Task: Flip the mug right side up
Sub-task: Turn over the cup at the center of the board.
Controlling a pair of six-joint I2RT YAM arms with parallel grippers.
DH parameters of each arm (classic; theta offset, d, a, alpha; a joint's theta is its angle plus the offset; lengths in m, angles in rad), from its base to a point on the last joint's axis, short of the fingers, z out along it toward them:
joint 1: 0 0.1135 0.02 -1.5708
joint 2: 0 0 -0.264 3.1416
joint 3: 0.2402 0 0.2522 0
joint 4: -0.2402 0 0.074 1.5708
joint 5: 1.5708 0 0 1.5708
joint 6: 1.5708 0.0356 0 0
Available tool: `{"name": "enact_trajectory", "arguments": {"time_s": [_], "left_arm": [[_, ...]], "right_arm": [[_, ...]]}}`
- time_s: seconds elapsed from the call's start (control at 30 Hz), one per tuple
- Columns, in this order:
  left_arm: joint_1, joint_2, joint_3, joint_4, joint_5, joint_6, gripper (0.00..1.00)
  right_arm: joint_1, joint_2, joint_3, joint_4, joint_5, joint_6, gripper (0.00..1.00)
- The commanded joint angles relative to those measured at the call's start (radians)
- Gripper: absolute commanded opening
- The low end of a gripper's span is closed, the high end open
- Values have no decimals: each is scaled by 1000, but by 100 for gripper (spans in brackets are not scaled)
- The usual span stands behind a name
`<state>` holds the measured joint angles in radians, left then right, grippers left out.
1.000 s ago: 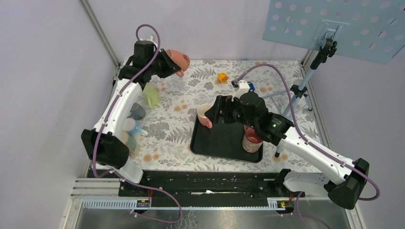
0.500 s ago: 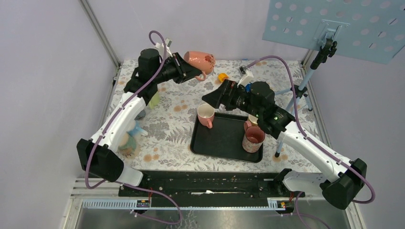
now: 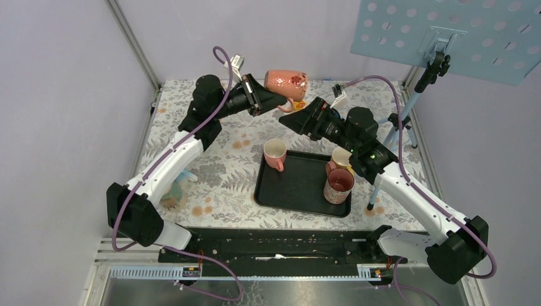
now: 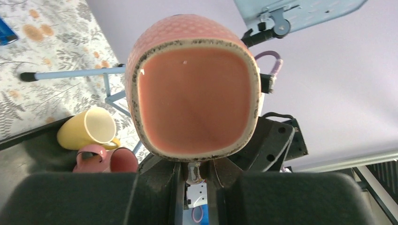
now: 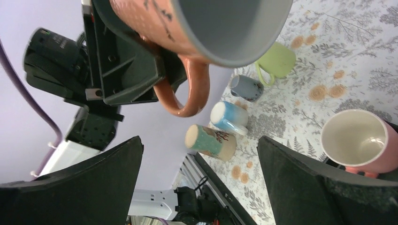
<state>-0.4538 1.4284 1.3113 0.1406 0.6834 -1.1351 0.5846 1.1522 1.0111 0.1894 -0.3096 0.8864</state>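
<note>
Floral tablecloth (image 3: 242, 167), black tray (image 3: 296, 188), yellow mug (image 3: 342, 157); right pincer (image 5: 198, 145) beside salmon mug (image 3: 286, 81).

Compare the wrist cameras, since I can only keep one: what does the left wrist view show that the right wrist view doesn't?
Left wrist only: the salmon mug's base, a yellow mug and a dark pink mug. Right wrist only: its handle and grey inside, plus a green mug, grey mug, blue-and-white mug and teal mug. Both: the salmon mug and the floral tablecloth.
</note>
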Motion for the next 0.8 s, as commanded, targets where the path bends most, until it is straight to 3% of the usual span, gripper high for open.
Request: {"name": "enact_trajectory", "arguments": {"time_s": [0.0,0.23,0.53,0.77], "left_arm": [[-15,-59,-12,255,46,-62,0],[-20,-59,-59,368,68,-136,0],[-28,-60,-92,437,71,-185,0],[-34,-57,-108,477,93,-195,0]], "right_arm": [[-20,-34,-20,163,-62,89,98],[-31,-11,-39,287,-103,180,88],[-35,19,-42,340,-97,252,64],[-35,35,-48,378,-124,280,55]]}}
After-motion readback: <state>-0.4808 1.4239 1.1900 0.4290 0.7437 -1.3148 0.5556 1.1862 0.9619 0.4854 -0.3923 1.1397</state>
